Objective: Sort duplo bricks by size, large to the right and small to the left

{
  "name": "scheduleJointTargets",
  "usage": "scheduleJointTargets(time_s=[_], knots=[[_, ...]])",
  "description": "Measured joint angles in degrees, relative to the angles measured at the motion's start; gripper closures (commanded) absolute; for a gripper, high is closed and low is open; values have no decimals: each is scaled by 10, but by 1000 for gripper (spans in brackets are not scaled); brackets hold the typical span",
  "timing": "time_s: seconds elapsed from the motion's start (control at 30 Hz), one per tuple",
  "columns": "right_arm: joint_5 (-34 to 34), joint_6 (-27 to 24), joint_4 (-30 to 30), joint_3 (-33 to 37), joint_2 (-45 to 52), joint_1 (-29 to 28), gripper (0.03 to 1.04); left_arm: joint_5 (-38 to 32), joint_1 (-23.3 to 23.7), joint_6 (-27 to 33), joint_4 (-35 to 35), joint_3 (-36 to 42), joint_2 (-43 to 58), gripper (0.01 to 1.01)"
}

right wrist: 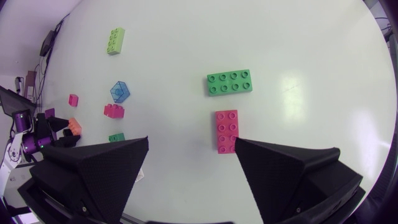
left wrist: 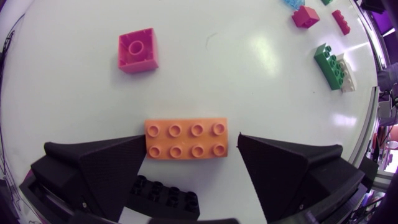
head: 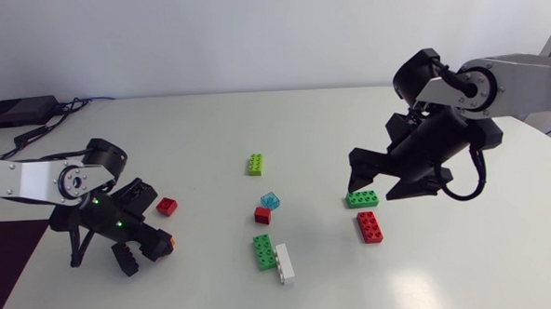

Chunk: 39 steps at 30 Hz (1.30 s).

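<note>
An orange long brick (left wrist: 186, 138) lies on the table between the fingers of my left gripper (left wrist: 191, 140), which is open; one finger is at the brick's end, the other stands off it. In the head view only its tip (head: 170, 241) shows beside the left gripper (head: 142, 250). A black studded brick (left wrist: 163, 196) lies near the gripper's base. A small red brick (head: 167, 207) sits just ahead. My right gripper (head: 381, 185) hangs open over a green long brick (head: 362, 199) and a red long brick (head: 370, 227); both show ahead of its fingers, green (right wrist: 229, 82) and red (right wrist: 226, 130).
Mid-table lie a lime brick (head: 255, 164), a clear blue small brick (head: 271, 200), a small red brick (head: 262, 216), and a green long brick (head: 264, 251) touching a white one (head: 284, 263). A black box and cables (head: 17, 112) sit at the far left corner.
</note>
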Motion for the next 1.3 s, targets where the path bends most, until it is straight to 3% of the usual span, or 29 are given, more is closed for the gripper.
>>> scheduleJointTargets(time_s=[0.07,0.1,0.13,0.2,0.23,0.43,0.6,0.8,1.0,1.03,1.07,1.1,1.2,1.3], knots=[[0,0,0,0,-1,0,66,0,-4,0,8,-4,0,80],[0,0,0,0,-1,0,66,0,-5,0,12,-5,0,156],[0,0,0,0,-2,0,66,0,-7,0,16,-5,1,251],[0,0,0,0,-2,0,66,0,-8,0,22,-5,5,607],[0,0,0,0,-2,0,66,0,-9,0,25,-5,8,684],[0,0,0,-4,-2,0,66,0,-30,0,33,-9,3,698],[0,0,0,-6,-2,0,66,0,-88,-1,10,-3,-33,698],[0,0,0,-7,-4,-1,66,0,-219,-41,-8,85,-50,692],[0,0,0,-7,-16,-6,66,0,-360,-77,-6,181,7,644],[0,0,0,-7,-18,-10,66,0,-378,-79,-6,195,22,510],[0,0,0,-7,-20,-13,66,0,-392,-81,-6,205,36,238],[0,0,0,-9,-21,-15,66,-1,-404,-86,-6,215,49,26],[0,0,-1,-14,-23,-19,66,-10,-412,-91,-11,219,61,33],[0,0,0,-18,-24,-19,66,-11,-378,-90,-10,205,40,33]])
